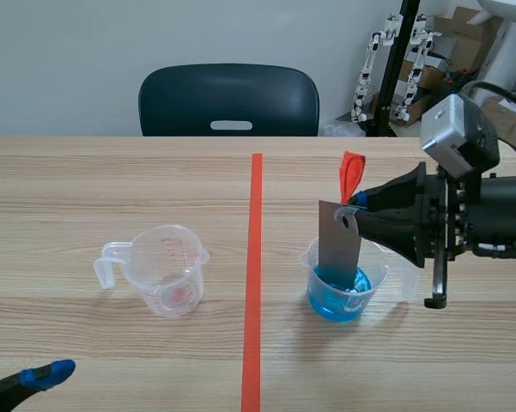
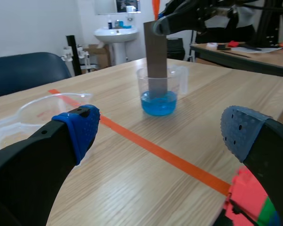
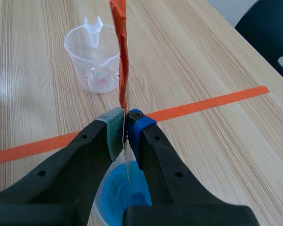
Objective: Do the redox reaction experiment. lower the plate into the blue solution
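Across the tape line (image 1: 255, 257) from a clear cup (image 1: 167, 270), right pincer (image 1: 354, 213) grips the plate (image 1: 339, 249).

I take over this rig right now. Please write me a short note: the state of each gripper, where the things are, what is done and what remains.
Right gripper: jaws shut on the top of the grey plate, where the orange-red strip joins it. The plate hangs upright.
Left gripper: jaws open, holding nothing, low and near the empty cup.
Done: the plate's lower end is inside the cup of blue solution and reaches the liquid.
Left: how deep it sits is hard to judge. Probably lower it a little more, keeping it upright.
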Tool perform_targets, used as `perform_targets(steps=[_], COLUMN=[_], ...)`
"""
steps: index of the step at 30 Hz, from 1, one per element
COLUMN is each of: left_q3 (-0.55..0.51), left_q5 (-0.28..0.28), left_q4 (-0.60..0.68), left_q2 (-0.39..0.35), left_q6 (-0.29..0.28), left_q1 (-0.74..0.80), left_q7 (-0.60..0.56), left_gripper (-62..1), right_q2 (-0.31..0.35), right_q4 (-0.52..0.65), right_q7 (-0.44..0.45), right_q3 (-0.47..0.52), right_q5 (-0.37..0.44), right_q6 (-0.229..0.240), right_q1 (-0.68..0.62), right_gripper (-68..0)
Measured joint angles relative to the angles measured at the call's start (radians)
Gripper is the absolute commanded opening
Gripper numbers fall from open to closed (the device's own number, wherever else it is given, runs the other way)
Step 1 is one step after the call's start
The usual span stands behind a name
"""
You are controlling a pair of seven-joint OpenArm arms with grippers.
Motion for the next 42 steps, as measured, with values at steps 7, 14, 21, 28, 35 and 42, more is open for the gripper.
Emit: perform_targets(steps=[7,14,21,28,35,42], left_q3=[0.070,0.062,0.061,0.061,0.060,0.060], left_q5=[-0.118,-0.113,-0.113,-0.113,-0.113,-0.113], left_q4=[0.000,0.000,0.000,0.000,0.000,0.000], left_q2=[-0.029,-0.029,-0.029,-0.029,-0.029,-0.029], left_q6=[0.021,0.021,0.021,0.021,0.021,0.021], left_q1=[0.000,0.000,0.000,0.000,0.000,0.000], left_q7=[0.000,0.000,0.000,0.000,0.000,0.000], left_gripper=[-6.9,-6.9,-6.9,-6.9,-6.9,-6.9], right_q2=[-0.040,-0.089,-0.093,-0.093,-0.093,-0.093], right_q4=[-0.070,-0.135,-0.167,-0.167,-0.167,-0.169], right_q7=[0.107,0.170,0.226,0.230,0.240,0.251], right_q3=[0.000,0.000,0.000,0.000,0.000,0.000], right_q5=[-0.109,-0.187,-0.238,-0.245,-0.267,-0.275], right_q6=[0.000,0.000,0.000,0.000,0.000,0.000], right_q1=[0.000,0.000,0.000,0.000,0.000,0.000], right_gripper=[-66.9,-66.9,-66.9,-66.9,-66.9,-66.9])
